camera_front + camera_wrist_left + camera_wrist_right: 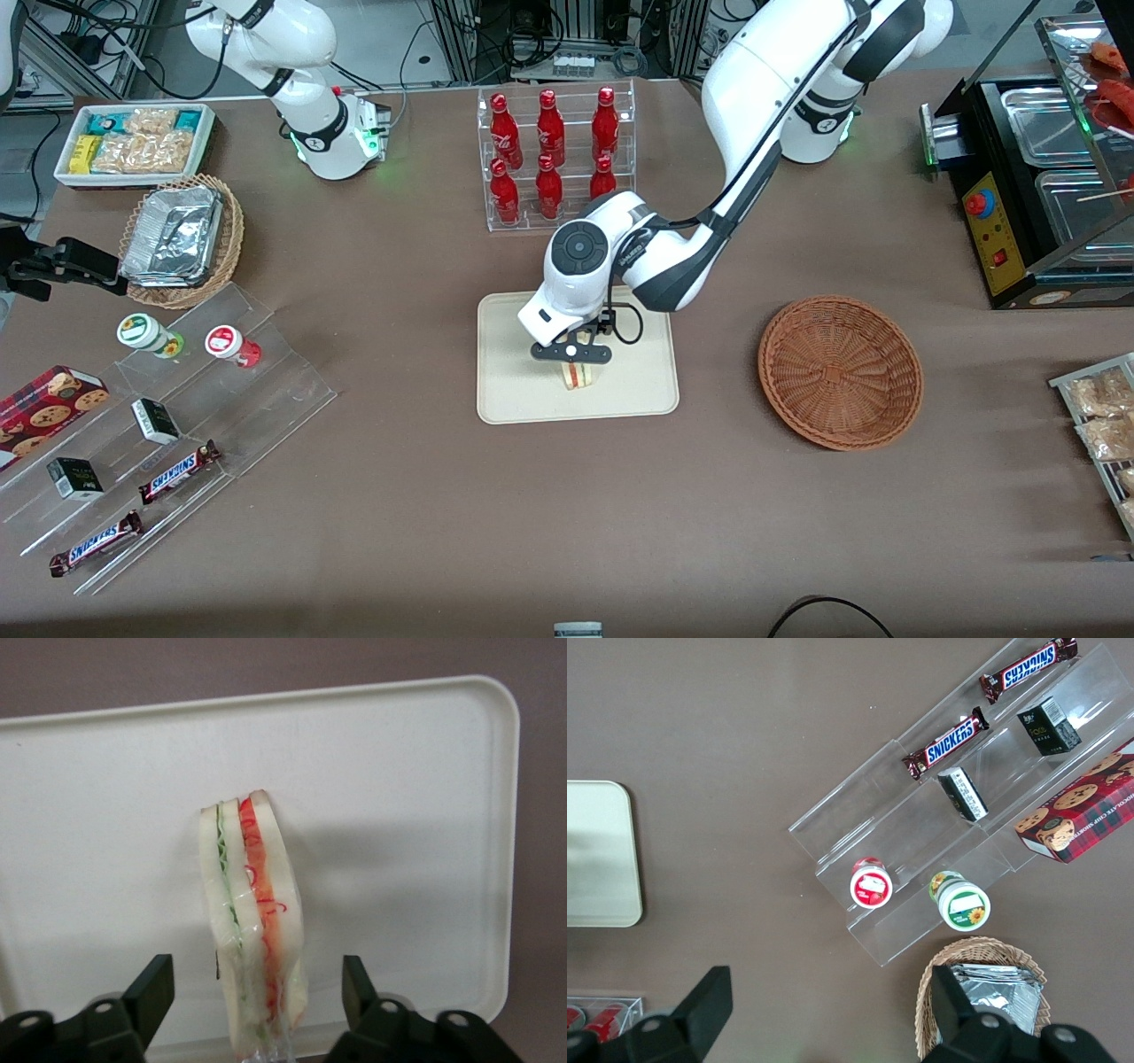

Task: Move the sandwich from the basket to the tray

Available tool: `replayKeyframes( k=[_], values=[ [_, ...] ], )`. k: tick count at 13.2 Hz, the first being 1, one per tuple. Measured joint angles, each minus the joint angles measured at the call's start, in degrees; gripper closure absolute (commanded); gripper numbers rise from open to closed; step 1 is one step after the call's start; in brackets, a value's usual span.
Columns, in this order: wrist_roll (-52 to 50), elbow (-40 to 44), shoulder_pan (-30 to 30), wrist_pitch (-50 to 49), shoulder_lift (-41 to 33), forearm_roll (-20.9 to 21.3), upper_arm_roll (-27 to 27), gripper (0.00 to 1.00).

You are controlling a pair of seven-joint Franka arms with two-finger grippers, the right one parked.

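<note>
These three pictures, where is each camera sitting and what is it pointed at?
Front view: high above the table, looking down; both arms show, the left arm's gripper over the tray.
Left wrist view: on the working arm, facing down at the sandwich between open fingers.
Right wrist view: on the parked arm, facing down at the snack shelves.
Shared: the tray appears in all three.

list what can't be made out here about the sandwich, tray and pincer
- Sandwich: its near end is cut off by the left wrist view's edge; in the front view the pincer covers its top.
- Tray: part lies under the arm in the front view.
- Pincer fingers: open, apart from the sandwich on both sides; their height above the tray cannot be told.
- Basket: appears empty; only the front view shows it.
</note>
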Motion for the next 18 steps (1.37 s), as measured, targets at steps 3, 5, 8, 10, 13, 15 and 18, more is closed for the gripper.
replayKeyframes(
  k=[3, 5, 8, 10, 13, 15, 18],
  values=[
    [-0.36, 1.82, 0.07, -4.80, -4.56, -0.12, 1.46, 0.01],
    [-0.39, 2.13, 0.16, -7.65, -8.36, -1.44, 4.20, 0.01],
    [0.21, 2.34, 0.32, -13.50, -13.75, -3.81, 10.00, 0.01],
    [0.89, 2.37, 0.38, -17.60, -17.02, -5.22, 13.12, 0.01],
    [4.32, 2.15, 0.36, -24.18, -20.93, -5.93, 17.56, 0.01],
    [7.76, 1.87, 0.40, -27.56, -22.80, -6.02, 20.95, 0.01],
    [13.23, 1.15, 0.45, -30.82, -24.38, -6.17, 25.47, 0.01]
  ],
)
